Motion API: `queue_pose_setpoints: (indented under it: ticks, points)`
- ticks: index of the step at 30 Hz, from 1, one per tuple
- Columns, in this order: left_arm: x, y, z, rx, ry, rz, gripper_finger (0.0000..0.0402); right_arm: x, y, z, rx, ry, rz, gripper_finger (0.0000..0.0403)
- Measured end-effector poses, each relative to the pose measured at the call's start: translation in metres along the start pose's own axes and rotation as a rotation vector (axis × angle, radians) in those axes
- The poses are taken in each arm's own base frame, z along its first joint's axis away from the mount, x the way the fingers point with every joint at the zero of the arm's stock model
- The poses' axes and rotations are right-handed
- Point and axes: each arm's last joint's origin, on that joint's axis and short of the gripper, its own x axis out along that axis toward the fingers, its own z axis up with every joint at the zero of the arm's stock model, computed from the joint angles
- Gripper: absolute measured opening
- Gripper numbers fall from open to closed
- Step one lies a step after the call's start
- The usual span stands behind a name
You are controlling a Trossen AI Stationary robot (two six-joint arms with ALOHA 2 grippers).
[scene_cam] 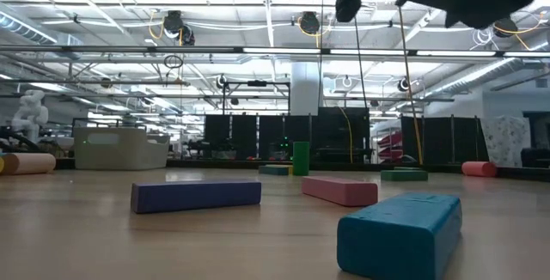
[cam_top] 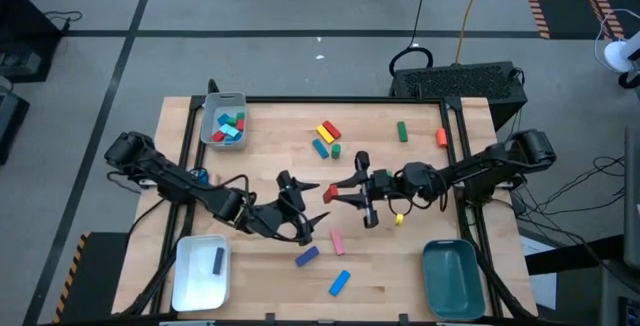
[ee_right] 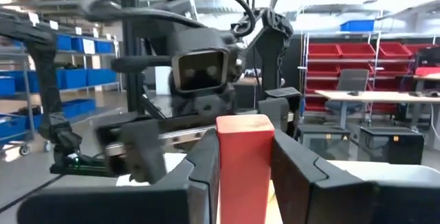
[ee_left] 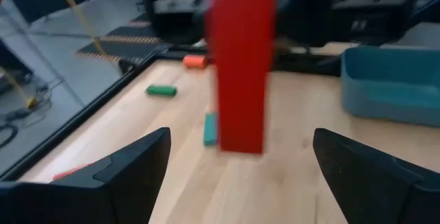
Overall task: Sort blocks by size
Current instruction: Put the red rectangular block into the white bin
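we see the right gripper (cam_top: 337, 194) above the table's middle, pinching a red bar (ee_right: 245, 165) between its fingers (ee_right: 300, 172), well clear of the wood in the low view. the left gripper (cam_top: 300, 201) faces it from just beside, fingers (ee_left: 130, 165) spread wide with the bar standing between them, touching neither. the remaining blocks lie scattered: a pink bar (cam_top: 337, 241), a purple bar (cam_top: 306, 257) and a blue bar (cam_top: 340, 283) toward the near edge at the middle; a red and yellow pair (cam_top: 326, 131), a blue block (cam_top: 320, 148) and a small green one (cam_top: 337, 150) toward the far edge; a green bar (cam_top: 402, 131) and an orange piece (cam_top: 441, 137) near the far right corner; a small yellow piece (cam_top: 399, 219) sits under the right arm. the grey tray (cam_top: 208, 126) at the far left corner holds several red, green and blue blocks. the white tray (cam_top: 185, 276) at the near left corner holds one dark bar (cam_top: 219, 258). the teal tray (cam_top: 450, 279) sits at the near right corner.
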Motion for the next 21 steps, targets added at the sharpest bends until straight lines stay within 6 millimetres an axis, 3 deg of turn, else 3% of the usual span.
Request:
queue_pose_setpoints:
  ticks: [8,21]
  points:
    - [0.012,-0.007,-0.004,0.041,-0.043,-0.009,0.0331,0.010,0.007,0.001,0.001,0.045,0.028,0.0079]
    - [0.012,-0.008,-0.002,0.021,-0.063,-0.010,0.0155,0.010,0.007,0.000,0.006,0.060,0.028,0.0080]
